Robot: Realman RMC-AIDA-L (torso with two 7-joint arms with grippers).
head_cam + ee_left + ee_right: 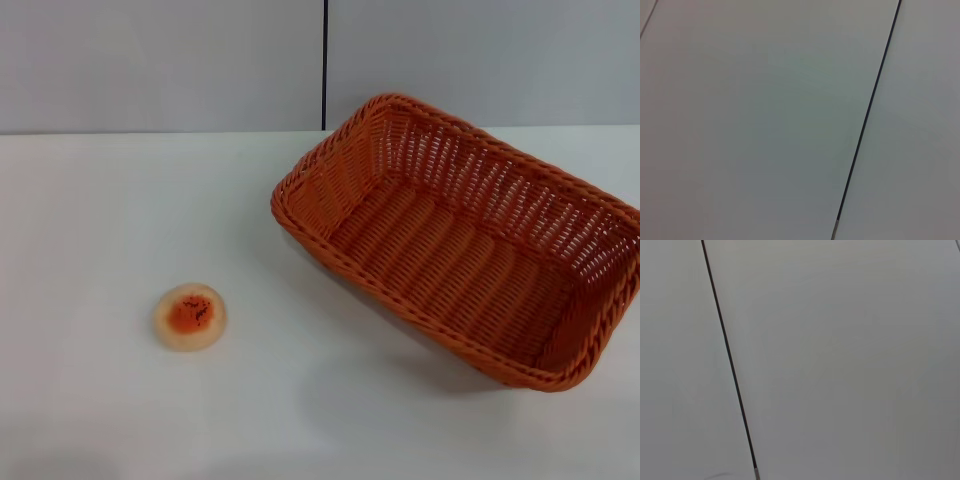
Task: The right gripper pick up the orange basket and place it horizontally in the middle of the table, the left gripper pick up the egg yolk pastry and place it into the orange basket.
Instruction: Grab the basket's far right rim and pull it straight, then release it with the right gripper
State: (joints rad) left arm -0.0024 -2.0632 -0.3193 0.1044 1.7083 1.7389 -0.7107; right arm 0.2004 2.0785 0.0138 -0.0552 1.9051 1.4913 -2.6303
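The orange basket rests on the white table at the right, turned at a slant with one corner toward the back wall; it holds nothing. The egg yolk pastry, a pale round bun with an orange-red centre, lies on the table at the front left, well apart from the basket. Neither gripper shows in any view. Both wrist views take in only a plain grey wall panel with a dark seam.
A grey wall with a vertical dark seam stands behind the table's far edge. The same kind of seam crosses the left wrist view, and a seam crosses the right wrist view.
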